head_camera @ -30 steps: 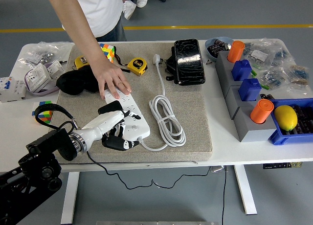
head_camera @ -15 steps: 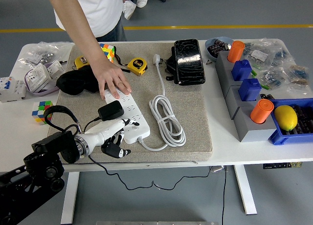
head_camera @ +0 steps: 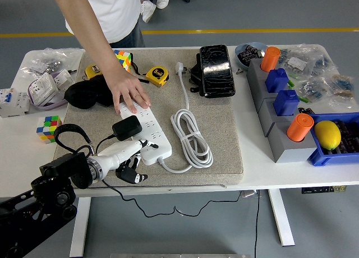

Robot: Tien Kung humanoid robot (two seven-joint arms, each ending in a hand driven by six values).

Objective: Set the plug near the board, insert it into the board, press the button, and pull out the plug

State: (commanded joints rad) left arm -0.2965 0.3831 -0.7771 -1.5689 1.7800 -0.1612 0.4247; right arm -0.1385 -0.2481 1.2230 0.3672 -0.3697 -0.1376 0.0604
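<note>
A white power strip (head_camera: 150, 136) lies on the grey mat (head_camera: 224, 140), running from the far left toward the near right. A black plug (head_camera: 127, 127) stands on the strip's near half, and its thin black cable runs off toward the near table edge. My left hand (head_camera: 132, 159), white with dark fingertips, sits just near-left of the plug at the strip's near edge, its fingers relaxed and holding nothing. At the far end of the strip, a person's hand (head_camera: 131, 93) rests flat on it. My right arm is out of sight.
The strip's white cord (head_camera: 191, 136) is coiled on the mat to its right. A black mask (head_camera: 87, 94), two yellow tape measures (head_camera: 159, 75), colour cubes (head_camera: 49, 127) and a black pouch (head_camera: 216, 70) lie around. Grey blocks (head_camera: 291, 143) and a blue bin (head_camera: 331, 154) stand at the right.
My left hand has drawn back toward the near left, off the black plug it covered a second ago. The plug stays standing on the strip. The person's hand has not moved.
</note>
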